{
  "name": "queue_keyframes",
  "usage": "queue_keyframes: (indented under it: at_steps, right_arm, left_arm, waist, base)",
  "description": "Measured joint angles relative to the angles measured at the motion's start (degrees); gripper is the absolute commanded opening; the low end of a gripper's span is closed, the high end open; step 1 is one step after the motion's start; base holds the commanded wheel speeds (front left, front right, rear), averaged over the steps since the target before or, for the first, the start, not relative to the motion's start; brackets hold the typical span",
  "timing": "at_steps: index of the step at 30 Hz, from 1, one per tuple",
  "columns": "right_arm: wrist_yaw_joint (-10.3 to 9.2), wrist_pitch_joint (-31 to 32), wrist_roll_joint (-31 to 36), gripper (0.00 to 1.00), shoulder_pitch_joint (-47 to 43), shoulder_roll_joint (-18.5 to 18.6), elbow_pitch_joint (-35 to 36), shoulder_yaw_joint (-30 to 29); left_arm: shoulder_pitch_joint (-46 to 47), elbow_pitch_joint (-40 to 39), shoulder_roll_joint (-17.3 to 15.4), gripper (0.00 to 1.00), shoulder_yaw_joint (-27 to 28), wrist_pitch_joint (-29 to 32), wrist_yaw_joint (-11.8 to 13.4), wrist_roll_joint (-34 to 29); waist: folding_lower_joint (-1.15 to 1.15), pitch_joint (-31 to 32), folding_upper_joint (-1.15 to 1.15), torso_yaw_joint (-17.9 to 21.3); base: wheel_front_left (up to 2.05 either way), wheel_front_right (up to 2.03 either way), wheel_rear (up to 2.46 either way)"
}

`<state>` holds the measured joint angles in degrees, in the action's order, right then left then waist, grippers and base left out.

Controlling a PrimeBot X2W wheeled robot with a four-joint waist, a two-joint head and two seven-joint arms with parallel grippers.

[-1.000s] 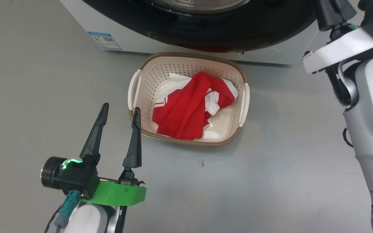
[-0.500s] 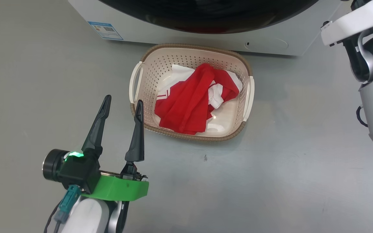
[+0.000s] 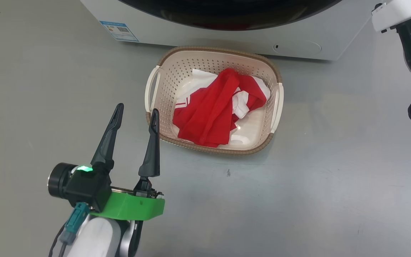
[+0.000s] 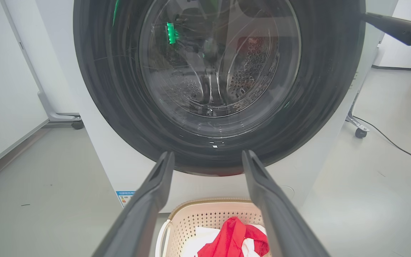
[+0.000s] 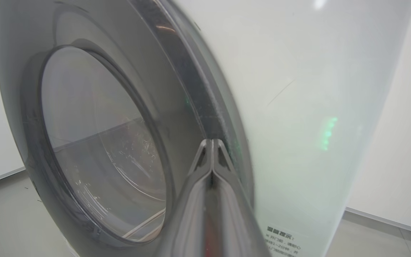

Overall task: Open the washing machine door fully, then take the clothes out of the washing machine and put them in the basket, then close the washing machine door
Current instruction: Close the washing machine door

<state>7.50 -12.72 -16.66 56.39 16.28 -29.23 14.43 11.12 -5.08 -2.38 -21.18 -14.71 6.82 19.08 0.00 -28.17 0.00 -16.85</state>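
Head view: the cream basket (image 3: 223, 51) stands on the grey floor (image 3: 298, 185), just in front of the foot of the white washing machine (image 3: 177, 34) and below the lower arc of the black washing machine door (image 3: 227, 14). The clothes (image 3: 209, 117), red fabric with white parts, lie crumpled inside the basket, heaped from its middle toward the left handle. Bare basket bottom shows on the side nearer the right handle. A blue label (image 3: 119, 31) sits low on the machine's front, near its left corner. The left gripper (image 3: 136, 109) hovers over the floor beside the basket's near left corner, its two dark fingers spread wide and holding nothing. One fingertip overlaps the woven-look rim, but does not touch it. Pale links of the right arm (image 3: 398, 14) rise along the right edge.

Left wrist view: the door lies flat against the machine's front. Through its glass bowl (image 4: 219, 64) the perforated steel drum (image 4: 248, 71) shows. The released fingers (image 4: 148, 203) frame the door's lower arc, with the basket and the red clothes between them below. High on the door's right rim, the dark tip of the right gripper (image 4: 369, 17) meets the black edge, with a green light on its body.

Right wrist view: the right gripper's fingers are clenched tip to tip with nothing between them. The tips sit at the door's outer rim, where it meets the white panel. The picture is blurred, so contact with the rim cannot be told.
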Motion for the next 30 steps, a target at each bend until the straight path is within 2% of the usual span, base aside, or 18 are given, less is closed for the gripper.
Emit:
queue_keyframes:
  at_steps: [17,30]
  right_arm:
    - [-0.01,-1.2,-1.8,0.0,0.2,-0.1,-5.1,3.0]
    - [-0.01,-1.5,-5.5,0.0,-8.7,-2.9,-6.3,3.8]
  left_arm:
    - [0.6,1.5,0.0,1.0,0.1,0.0,0.0,0.0]
    - [0.6,3.0,0.0,1.0,2.0,0.0,0.0,-0.7]
  waist:
    - [0.0,2.0,0.0,0.3]
    - [0.0,5.0,0.0,3.2]
  base:
    - [0.0,0.0,0.0]
    - [0.0,0.0,0.0]
